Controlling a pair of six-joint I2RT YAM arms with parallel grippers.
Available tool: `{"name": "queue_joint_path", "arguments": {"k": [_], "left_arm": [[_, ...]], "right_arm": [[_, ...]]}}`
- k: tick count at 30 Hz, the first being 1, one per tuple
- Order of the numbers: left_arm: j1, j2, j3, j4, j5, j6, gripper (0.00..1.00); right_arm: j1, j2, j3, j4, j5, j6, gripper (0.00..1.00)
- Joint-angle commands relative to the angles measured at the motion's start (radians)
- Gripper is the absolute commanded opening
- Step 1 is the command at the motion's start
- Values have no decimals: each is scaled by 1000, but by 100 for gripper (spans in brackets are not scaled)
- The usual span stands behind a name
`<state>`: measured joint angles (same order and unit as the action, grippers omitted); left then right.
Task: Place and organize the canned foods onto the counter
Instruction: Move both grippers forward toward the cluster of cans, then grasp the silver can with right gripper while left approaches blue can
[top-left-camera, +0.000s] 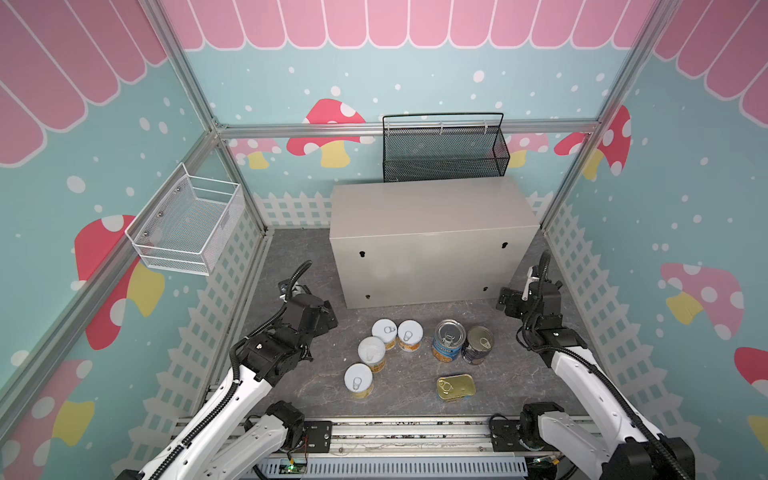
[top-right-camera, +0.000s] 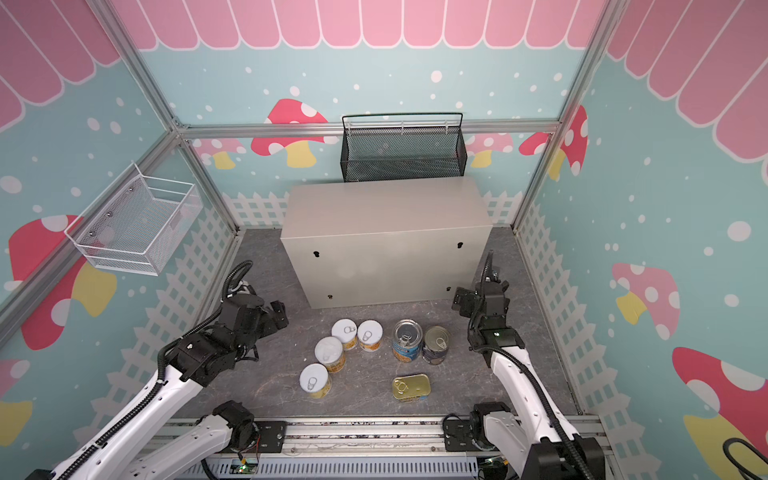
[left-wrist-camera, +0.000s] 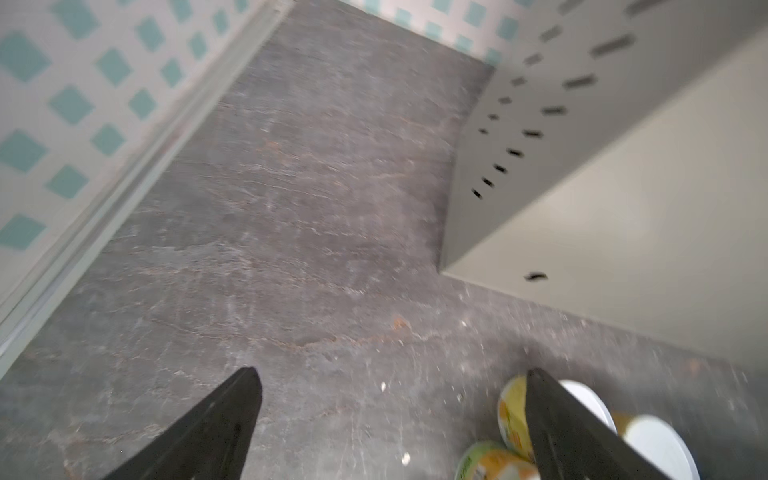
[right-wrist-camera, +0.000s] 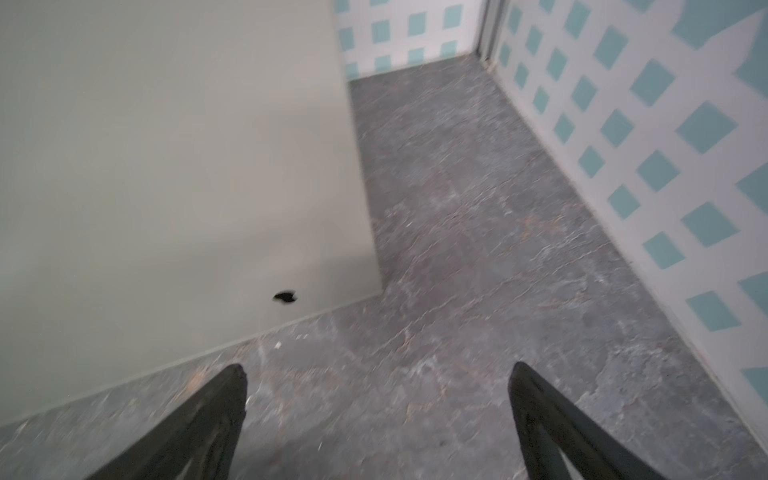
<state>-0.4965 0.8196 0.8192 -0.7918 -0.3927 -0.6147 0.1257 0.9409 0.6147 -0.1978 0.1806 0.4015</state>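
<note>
Top of the counter (top-left-camera: 432, 208): bare, open from above. Behind the counter: a black basket (top-left-camera: 444, 153) hangs just above its rear edge. Left of the counter: open floor (top-left-camera: 291, 257) strip to the wall; a white basket (top-left-camera: 187, 220) juts out higher up. Right of the counter: a narrower open strip. In front of the counter: four yellow tins (top-left-camera: 384, 332) bunched, a blue tin and a dark tin side by side, a flat tin (top-left-camera: 456, 387) farther out; a gap separates the groups.

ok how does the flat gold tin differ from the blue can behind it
The flat gold tin is low and rectangular; the blue can is round and taller. The tin's top is gold; the can's lid is silver. The tin lies alone; the can stands beside a darker can. Both have pull tabs and sit on the floor.
</note>
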Motion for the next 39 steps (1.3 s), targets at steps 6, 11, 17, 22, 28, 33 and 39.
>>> {"name": "queue_joint_path", "arguments": {"k": [6,11,17,22,28,33,39], "left_arm": [[-105,1,40,6,278,177,99],[-126,-20,30,12,331,208,99],[-166,-16,28,12,358,220,99],[-191,-8,26,13,352,219,99],[-193,-7,29,8,310,222,99],[-192,-2,28,17,315,217,99],[-192,41,39,37,334,239,99]], "right_arm": [[192,-64,126,-311,-187,-28,100],[315,-37,189,-371,-324,-93,100],[464,34,266,-415,-432,-153,100],[600,106,304,-439,-300,-120,100],[626,142,298,-448,-118,45,100],[630,123,245,-399,-113,98,100],[643,133,202,-362,-105,100,100]]}}
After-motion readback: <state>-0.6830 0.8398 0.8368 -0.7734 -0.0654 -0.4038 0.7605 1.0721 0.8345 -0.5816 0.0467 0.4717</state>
